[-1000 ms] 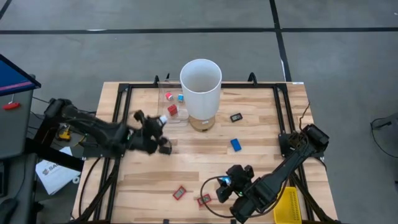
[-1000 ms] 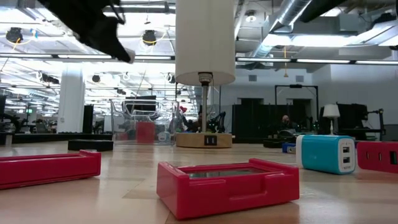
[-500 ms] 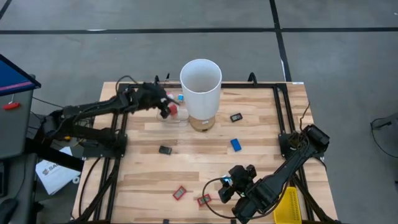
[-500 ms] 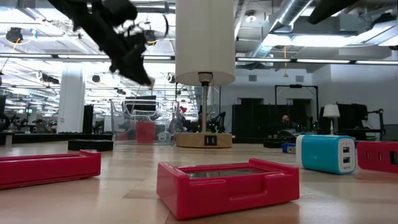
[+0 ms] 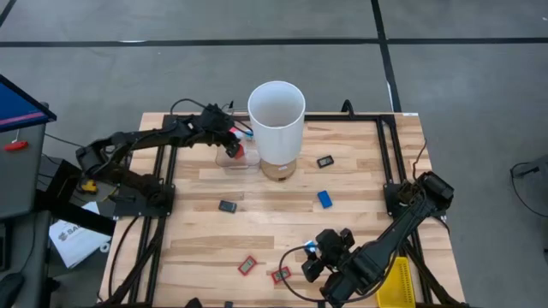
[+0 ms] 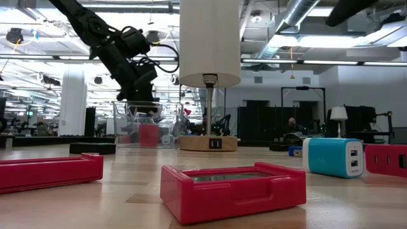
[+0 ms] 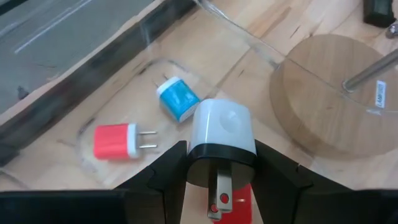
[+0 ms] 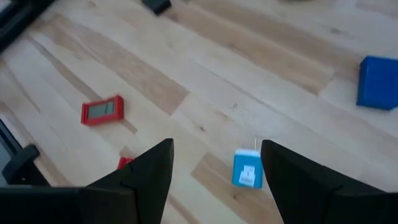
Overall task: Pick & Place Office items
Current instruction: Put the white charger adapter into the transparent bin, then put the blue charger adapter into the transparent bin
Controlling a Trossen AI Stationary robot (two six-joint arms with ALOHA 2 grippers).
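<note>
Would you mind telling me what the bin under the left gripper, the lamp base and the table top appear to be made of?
The bin looks like clear plastic: chargers and the room show through its glossy walls. The lamp base looks like pale, smooth wood, a round disc with faint grain. The table top looks like light butcher-block wood, with visible planks and streaks. The left gripper holds a white charger over the bin.

Table pale matt wood; bin clear glossy plastic; lamp base wooden.
</note>
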